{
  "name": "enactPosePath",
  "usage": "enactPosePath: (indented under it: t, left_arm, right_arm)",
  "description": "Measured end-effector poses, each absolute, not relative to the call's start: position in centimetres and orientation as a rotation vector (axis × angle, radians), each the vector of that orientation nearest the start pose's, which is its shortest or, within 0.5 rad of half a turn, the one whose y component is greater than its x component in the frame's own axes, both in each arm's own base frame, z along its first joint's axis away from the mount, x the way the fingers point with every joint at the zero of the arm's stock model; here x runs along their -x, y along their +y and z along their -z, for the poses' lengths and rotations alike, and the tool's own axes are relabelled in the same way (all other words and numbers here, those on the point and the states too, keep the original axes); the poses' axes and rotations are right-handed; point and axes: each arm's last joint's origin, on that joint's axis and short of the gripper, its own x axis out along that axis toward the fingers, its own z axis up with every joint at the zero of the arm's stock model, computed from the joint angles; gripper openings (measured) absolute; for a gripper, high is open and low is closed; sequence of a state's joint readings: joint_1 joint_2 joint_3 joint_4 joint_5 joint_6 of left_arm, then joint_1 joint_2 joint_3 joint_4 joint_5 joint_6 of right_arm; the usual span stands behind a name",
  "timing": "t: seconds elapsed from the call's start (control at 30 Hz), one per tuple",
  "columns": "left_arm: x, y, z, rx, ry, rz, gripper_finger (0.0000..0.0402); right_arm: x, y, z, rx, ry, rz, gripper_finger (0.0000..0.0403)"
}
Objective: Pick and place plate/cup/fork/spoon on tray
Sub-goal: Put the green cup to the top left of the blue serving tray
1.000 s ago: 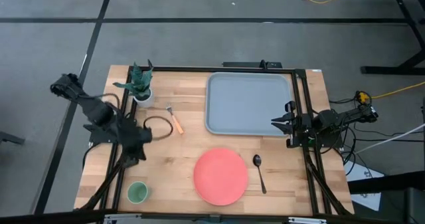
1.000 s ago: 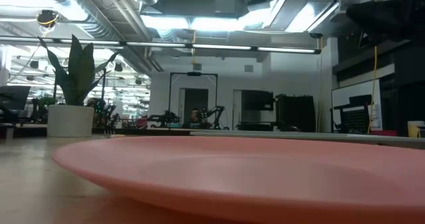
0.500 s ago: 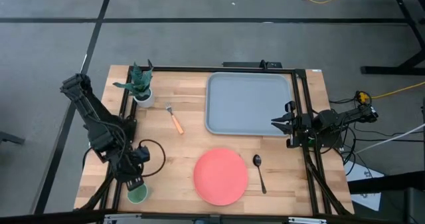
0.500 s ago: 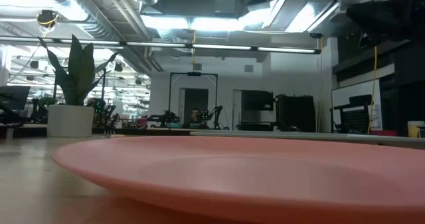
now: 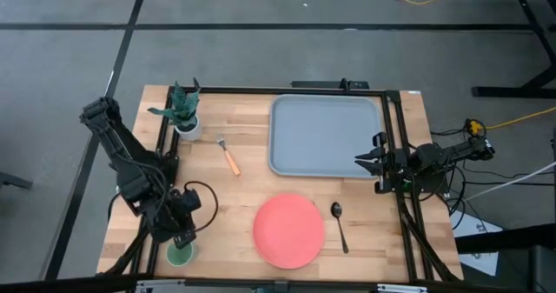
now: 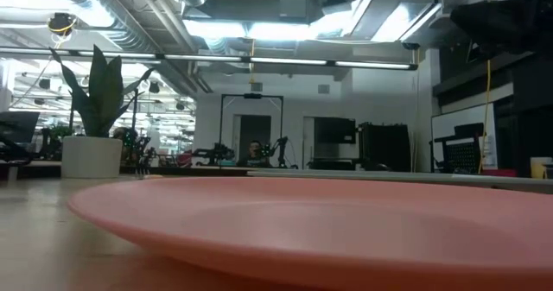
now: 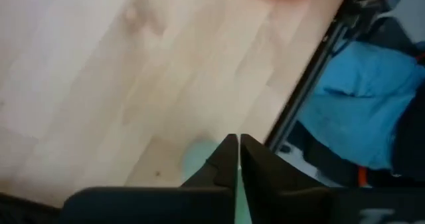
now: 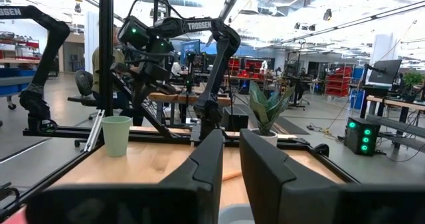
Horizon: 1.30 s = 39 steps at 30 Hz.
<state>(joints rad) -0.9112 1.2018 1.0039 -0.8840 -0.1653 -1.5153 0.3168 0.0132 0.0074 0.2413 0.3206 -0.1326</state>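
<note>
The light green cup [image 5: 180,256] stands upright on its base near the table's near left corner; it also shows in the left wrist view [image 7: 196,159] and the right wrist view [image 8: 116,135]. My left gripper [image 5: 184,236] is shut above the cup's far side, and its fingers [image 7: 238,147] touch nothing. The coral-pink plate [image 5: 288,230] lies flat at the near middle, with the dark spoon [image 5: 339,225] to its right. The orange-handled fork [image 5: 229,157] lies left of the grey-blue tray [image 5: 323,136]. My right gripper [image 5: 365,169] waits at the tray's right edge, slightly open and empty.
A potted dark green plant figure [image 5: 182,110] stands at the far left corner. Black frame rails run along the table's left [image 5: 161,189] and right [image 5: 400,197] sides. Bare wood lies between the cup, the fork and the plate.
My left gripper has swung from the left middle of the table toward the near edge and now hangs over the cup; in the last half second it has hardly shifted. The cup, plate, fork and spoon have stayed in place.
</note>
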Motion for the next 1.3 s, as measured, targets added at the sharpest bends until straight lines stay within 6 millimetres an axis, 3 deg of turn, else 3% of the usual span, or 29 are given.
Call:
enactPosePath:
  t: [0.2,0.3,0.57,0.9,1.3]
  left_arm:
    - [-13.9,-18.2,-26.8,0.855,1.29,-0.197,0.0106]
    - [-13.6,-18.9,-27.0,0.881,1.307,-0.133,0.0129]
    - [-13.1,-20.0,-27.4,0.831,1.182,-0.04,0.013]
    - [-13.2,-20.0,-27.5,0.736,1.048,-0.044,0.013]
    - [-12.3,-21.0,-24.7,0.596,1.404,-0.075,0.013]
  right_arm:
    - [-9.3,2.1,-18.4,0.07,-0.183,0.015,0.0057]
    - [-9.3,2.1,-18.1,0.035,-0.155,0.01,0.0057]
    - [-9.4,2.1,-17.6,-0.009,-0.106,0.005,0.0057]
    - [-9.4,2.1,-17.6,-0.005,-0.106,0.005,0.0057]
    - [-9.4,2.1,-17.5,-0.001,-0.097,0.005,0.0057]
